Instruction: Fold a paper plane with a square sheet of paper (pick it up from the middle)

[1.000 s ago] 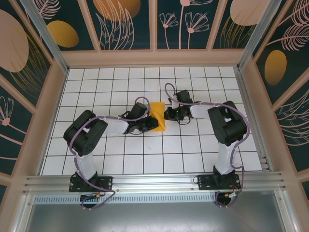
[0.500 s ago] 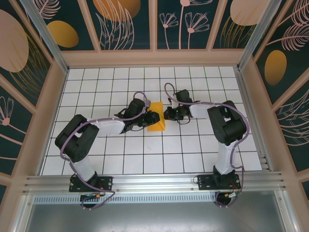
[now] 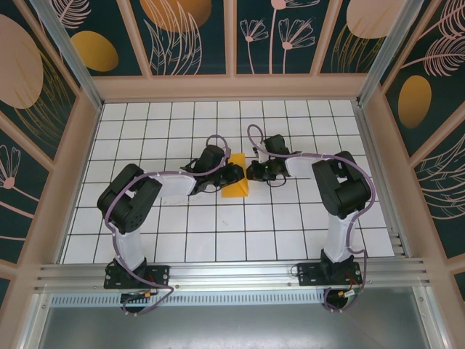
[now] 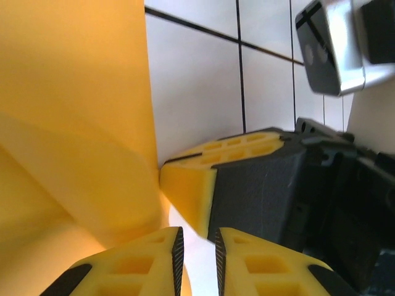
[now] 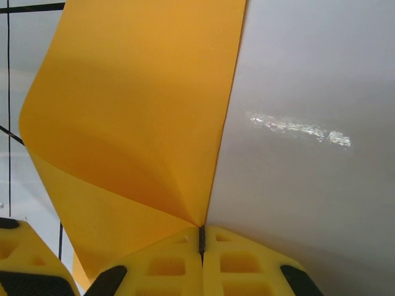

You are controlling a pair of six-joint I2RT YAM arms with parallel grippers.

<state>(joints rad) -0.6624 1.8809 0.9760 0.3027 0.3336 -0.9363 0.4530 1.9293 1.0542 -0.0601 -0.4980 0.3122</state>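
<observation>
Right fingers (image 5: 201,253) closed, pinching folded sheet (image 3: 237,183) at right edge, middle of surface (image 3: 218,233). Left fingers (image 3: 232,174) slightly apart, empty, above sheet near right edge.

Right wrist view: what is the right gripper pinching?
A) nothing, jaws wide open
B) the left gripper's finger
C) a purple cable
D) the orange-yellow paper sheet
D: the paper sheet narrows into the closed seam at the tip of the right gripper.
</observation>
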